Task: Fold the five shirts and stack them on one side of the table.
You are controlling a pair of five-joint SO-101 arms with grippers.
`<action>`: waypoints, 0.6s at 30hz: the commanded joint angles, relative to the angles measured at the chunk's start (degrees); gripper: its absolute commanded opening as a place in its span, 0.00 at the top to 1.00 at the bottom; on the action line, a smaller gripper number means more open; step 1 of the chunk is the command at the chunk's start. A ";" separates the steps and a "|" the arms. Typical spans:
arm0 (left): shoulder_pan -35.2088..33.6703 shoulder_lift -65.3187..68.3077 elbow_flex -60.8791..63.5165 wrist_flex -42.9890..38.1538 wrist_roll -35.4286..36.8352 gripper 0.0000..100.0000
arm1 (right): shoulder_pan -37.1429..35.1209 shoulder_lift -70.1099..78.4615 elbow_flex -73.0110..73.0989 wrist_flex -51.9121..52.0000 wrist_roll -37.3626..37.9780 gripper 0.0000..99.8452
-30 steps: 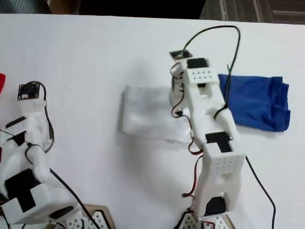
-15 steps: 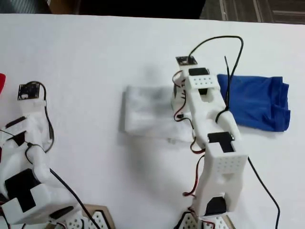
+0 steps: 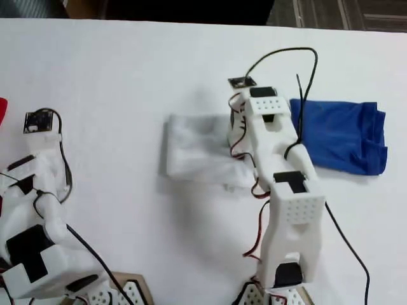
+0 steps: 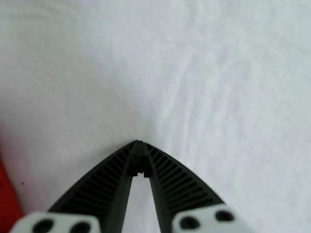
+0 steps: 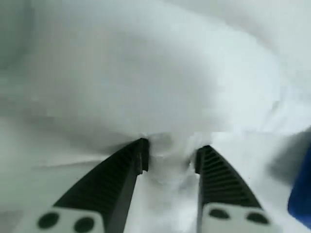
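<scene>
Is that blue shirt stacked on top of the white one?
No, the blue shirt lies on the table beside the white shirt, with the right arm between them.

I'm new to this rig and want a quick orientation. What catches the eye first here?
The blue shirt, folded at the right side of the white table, stands out most. Just beside it, the right gripper pinches a bunch of the white shirt at mid-table. The left gripper is shut over bare table, with something red at the edge.
</scene>
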 commanded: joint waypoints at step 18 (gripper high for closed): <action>0.09 -0.44 -1.89 0.09 0.53 0.97 | -0.04 3.47 -0.44 1.98 2.64 0.83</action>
